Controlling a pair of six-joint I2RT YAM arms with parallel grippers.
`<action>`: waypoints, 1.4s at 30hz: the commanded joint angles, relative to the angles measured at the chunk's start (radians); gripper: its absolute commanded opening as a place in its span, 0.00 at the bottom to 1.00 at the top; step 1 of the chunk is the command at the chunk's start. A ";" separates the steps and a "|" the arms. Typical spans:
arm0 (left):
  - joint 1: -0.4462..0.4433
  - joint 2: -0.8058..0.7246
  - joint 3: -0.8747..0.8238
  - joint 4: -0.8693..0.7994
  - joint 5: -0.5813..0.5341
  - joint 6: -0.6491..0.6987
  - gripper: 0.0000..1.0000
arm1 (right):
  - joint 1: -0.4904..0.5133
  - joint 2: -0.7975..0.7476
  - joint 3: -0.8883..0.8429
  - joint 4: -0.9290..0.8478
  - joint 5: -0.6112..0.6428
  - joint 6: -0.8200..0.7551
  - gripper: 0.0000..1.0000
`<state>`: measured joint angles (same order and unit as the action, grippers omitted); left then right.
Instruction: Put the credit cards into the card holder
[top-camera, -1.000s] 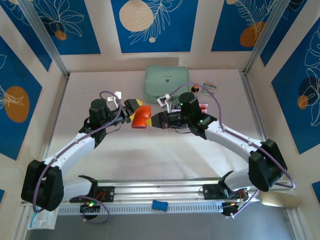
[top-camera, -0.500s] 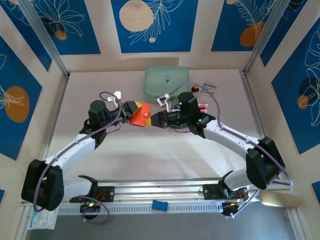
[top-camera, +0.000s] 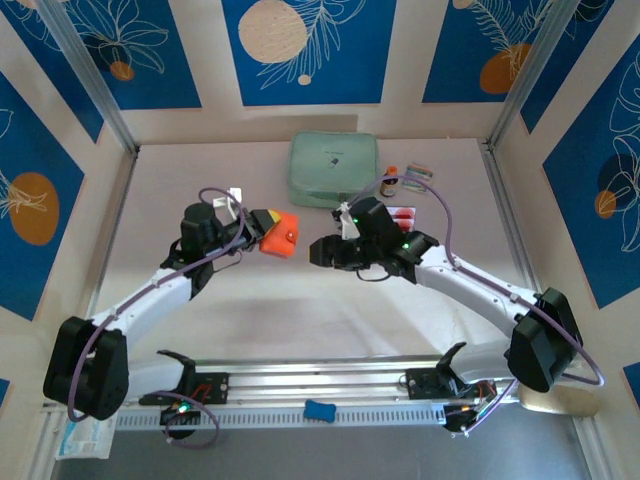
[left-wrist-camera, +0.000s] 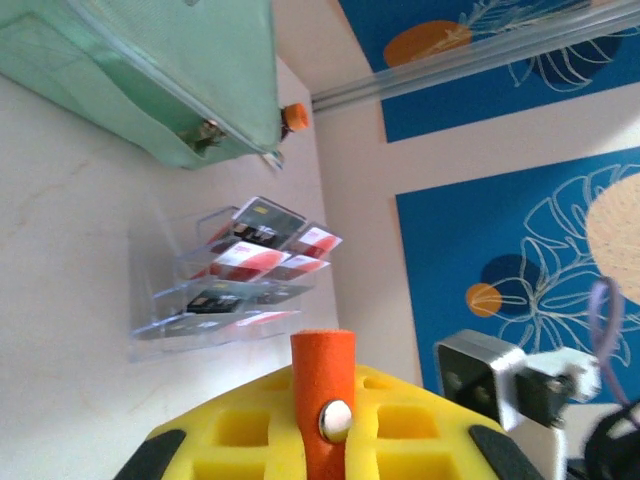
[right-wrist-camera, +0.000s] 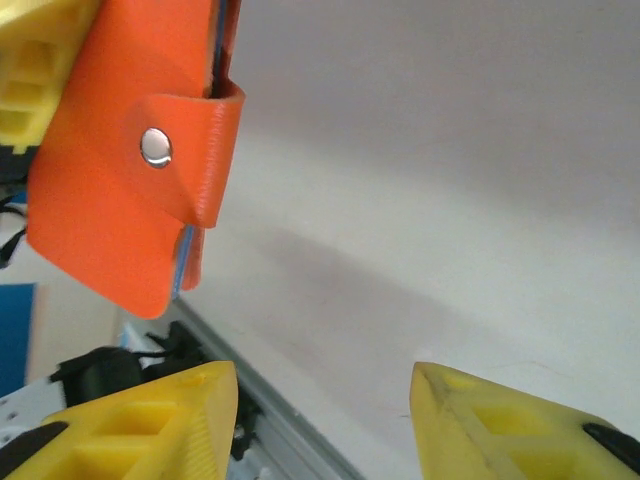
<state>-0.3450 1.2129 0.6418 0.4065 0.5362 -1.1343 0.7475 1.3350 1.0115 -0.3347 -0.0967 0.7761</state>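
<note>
The card holder (top-camera: 284, 234) is up off the desk (top-camera: 300, 315), near the middle and a bit to the left. The left claw (top-camera: 266, 226) is clenched on it. The right claw (top-camera: 318, 252) is let go, with its yellow fingers (right-wrist-camera: 150, 420) wide apart. It sits just beside the holder and does not touch it.

There is a lot of bare desk between the holder and the metal rail (top-camera: 320, 385) at the near edge. Walls stand at the back and on both sides. A green case (top-camera: 333, 157) lies by the back wall. A clear tray (left-wrist-camera: 160, 322) sits to the right of it, with the cards (left-wrist-camera: 255, 262) stacked inside.

The holder is bright orange and folded. A strap wraps over its edge and has a round silver snap (right-wrist-camera: 155, 146) on it. A thin blue-grey line shows inside the fold.

The cards have red, white and dark marks. The print on them is too small to read. So is the little mark on the green case. A small blue thing (top-camera: 320, 409) lies by the rail.
</note>
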 joint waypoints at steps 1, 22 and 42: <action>-0.009 -0.047 -0.004 -0.063 -0.065 0.069 0.00 | 0.046 0.052 0.086 -0.109 0.185 -0.013 0.50; -0.056 -0.064 -0.011 -0.111 -0.114 0.102 0.00 | 0.128 0.280 0.348 -0.072 0.249 -0.023 0.50; -0.090 -0.061 0.016 -0.118 -0.139 0.101 0.00 | 0.124 0.352 0.129 -0.112 0.383 0.123 0.20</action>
<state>-0.4290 1.1767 0.6281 0.1951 0.3813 -1.0370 0.8902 1.6402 1.2091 -0.3244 0.1905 0.8639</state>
